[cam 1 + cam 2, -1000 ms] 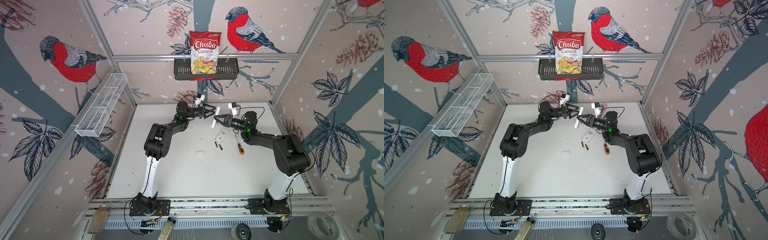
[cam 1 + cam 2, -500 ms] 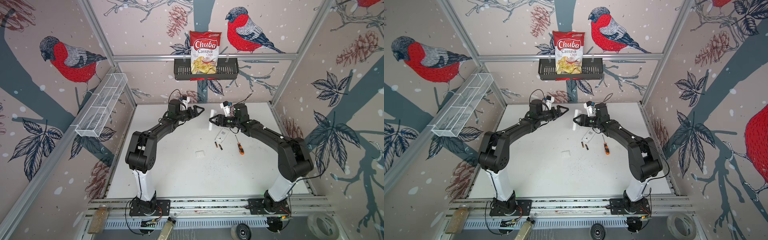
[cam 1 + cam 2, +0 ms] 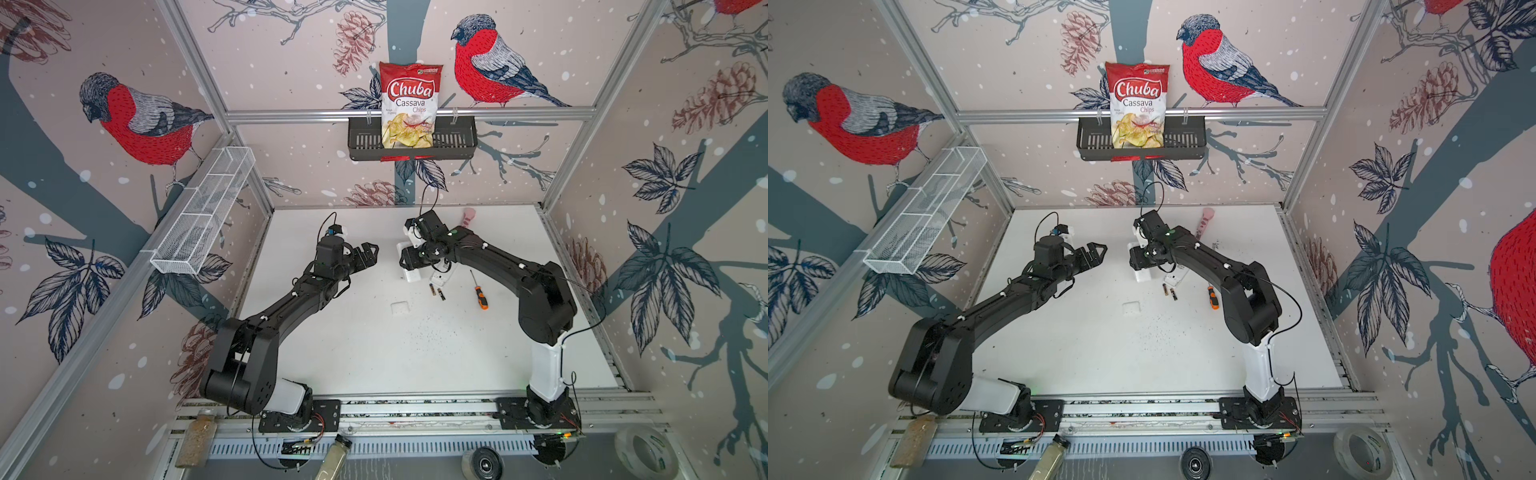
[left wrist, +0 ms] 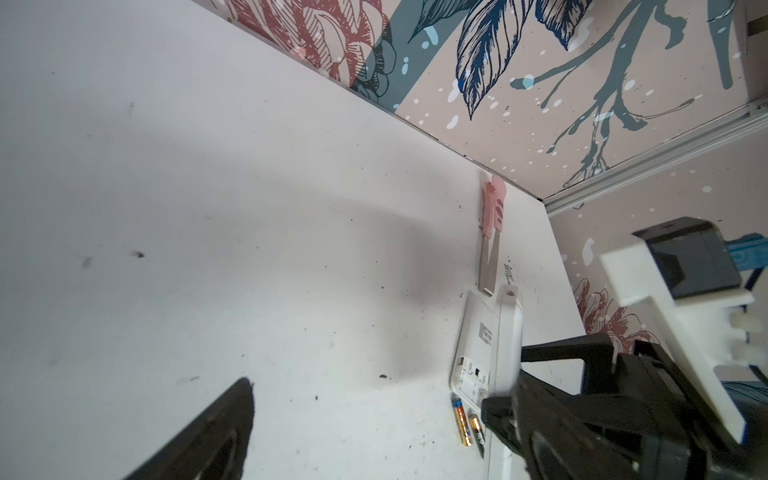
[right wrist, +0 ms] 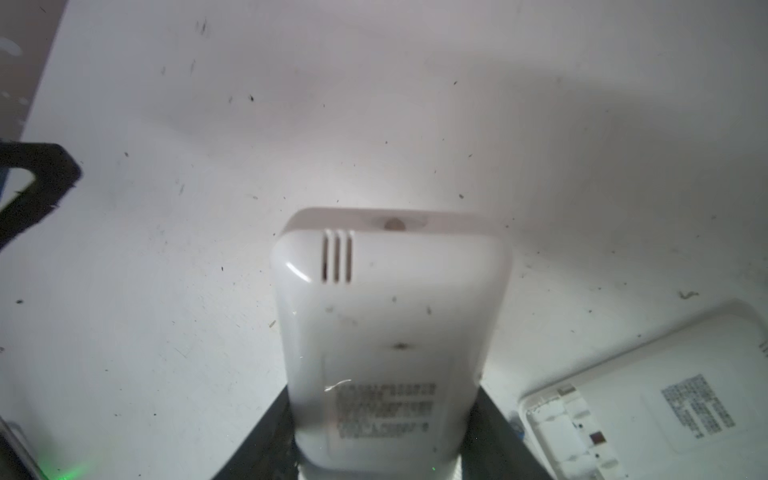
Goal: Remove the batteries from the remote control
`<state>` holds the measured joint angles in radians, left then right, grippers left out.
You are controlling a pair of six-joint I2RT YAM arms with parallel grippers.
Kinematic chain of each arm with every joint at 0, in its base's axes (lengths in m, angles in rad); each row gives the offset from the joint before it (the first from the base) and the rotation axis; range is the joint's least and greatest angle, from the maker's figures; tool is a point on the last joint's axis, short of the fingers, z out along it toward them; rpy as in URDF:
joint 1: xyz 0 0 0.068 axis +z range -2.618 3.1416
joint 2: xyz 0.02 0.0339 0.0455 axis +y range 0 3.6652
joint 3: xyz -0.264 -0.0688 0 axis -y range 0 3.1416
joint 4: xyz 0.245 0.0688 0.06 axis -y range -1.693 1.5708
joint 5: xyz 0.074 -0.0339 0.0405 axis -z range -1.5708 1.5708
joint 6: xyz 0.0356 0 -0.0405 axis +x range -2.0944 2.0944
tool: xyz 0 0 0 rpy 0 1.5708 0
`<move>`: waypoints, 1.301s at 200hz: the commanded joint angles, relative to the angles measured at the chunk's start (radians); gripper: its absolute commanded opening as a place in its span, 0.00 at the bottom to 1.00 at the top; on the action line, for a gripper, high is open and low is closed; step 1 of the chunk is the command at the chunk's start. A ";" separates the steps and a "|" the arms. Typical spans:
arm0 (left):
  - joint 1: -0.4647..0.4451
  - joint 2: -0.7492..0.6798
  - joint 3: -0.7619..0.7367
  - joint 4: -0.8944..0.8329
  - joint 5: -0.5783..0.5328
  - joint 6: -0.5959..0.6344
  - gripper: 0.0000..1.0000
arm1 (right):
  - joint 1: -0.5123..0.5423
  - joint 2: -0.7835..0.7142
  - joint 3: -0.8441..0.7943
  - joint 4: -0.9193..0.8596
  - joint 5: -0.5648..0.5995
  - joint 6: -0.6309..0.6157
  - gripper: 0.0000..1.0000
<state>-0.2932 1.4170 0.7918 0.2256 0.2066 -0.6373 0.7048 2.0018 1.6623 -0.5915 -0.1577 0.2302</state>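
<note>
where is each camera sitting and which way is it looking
Top views: high above the base rail, looking down at the table; left arm and right arm show whole.
Left wrist: on the left arm, facing the far right corner; both own jaws show, and the right arm's jaws shut on the held remote.
Right wrist: on the right arm, looking along the held remote at the table; own jaws flank it.
Shared: both wrist views show the open remote.
</note>
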 commanded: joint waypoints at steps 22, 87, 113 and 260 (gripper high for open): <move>0.001 -0.036 -0.099 0.129 0.092 0.006 0.95 | 0.027 -0.035 -0.040 -0.012 0.053 -0.023 0.37; 0.000 0.106 -0.069 0.374 0.428 -0.070 0.63 | 0.037 -0.187 -0.219 0.146 -0.033 -0.061 0.36; -0.014 0.145 -0.042 0.413 0.475 -0.079 0.61 | 0.038 -0.190 -0.217 0.145 -0.042 -0.076 0.36; -0.159 0.042 -0.328 0.794 -0.072 -0.041 0.69 | -0.163 -0.105 -0.146 0.255 -0.102 0.299 0.33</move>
<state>-0.3885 1.4548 0.4854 0.8177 0.3077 -0.7074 0.5640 1.8885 1.4929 -0.3962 -0.2432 0.3893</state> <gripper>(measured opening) 0.685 0.564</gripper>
